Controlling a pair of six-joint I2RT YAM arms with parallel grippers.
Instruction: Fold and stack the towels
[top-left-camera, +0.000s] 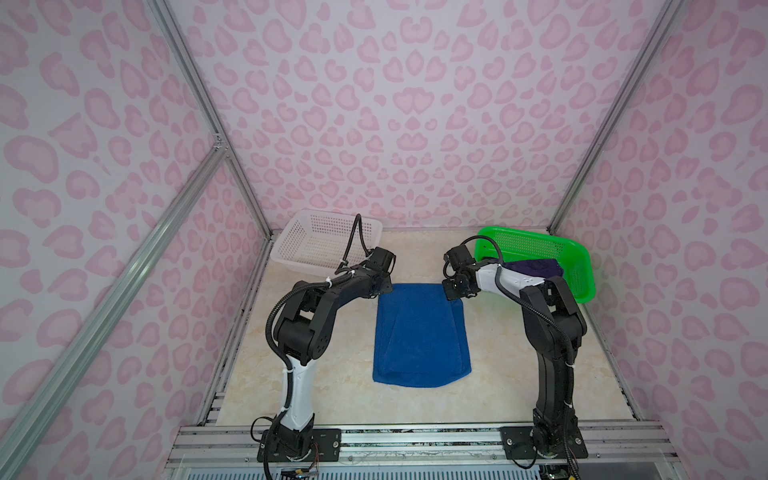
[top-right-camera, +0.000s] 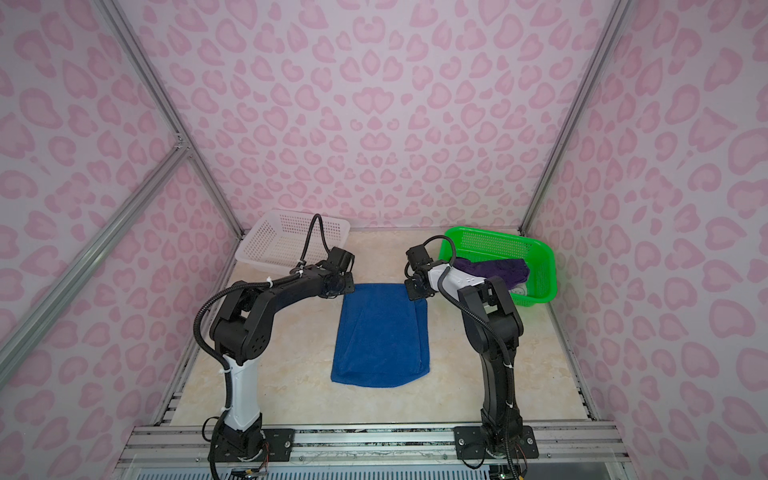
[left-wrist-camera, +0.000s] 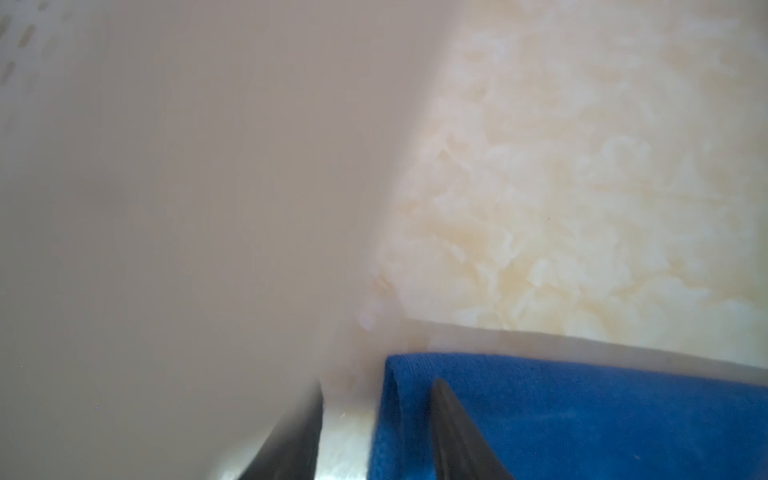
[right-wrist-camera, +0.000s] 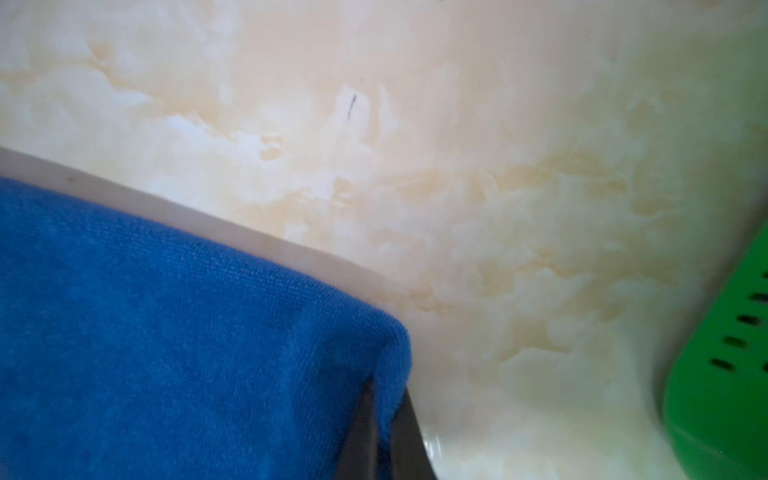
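We see a royal blue terry towel (right-wrist-camera: 166, 332) filling much of the view, one rounded corner pinched tight between the dark fingers (right-wrist-camera: 411, 432) of the right gripper (right-wrist-camera: 386, 390). Beyond it lies the cream marbled tabletop (right-wrist-camera: 457, 187) (one short dark mark on it). A green perforated plastic basket (right-wrist-camera: 723, 395), cut off by the view's edge, stands apart from the towel.

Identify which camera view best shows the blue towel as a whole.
A top view: the blue towel lies flat on the table, nearly all its outline visible; both top views show this. The left wrist view shows only one corner, the right wrist view another, both close up.
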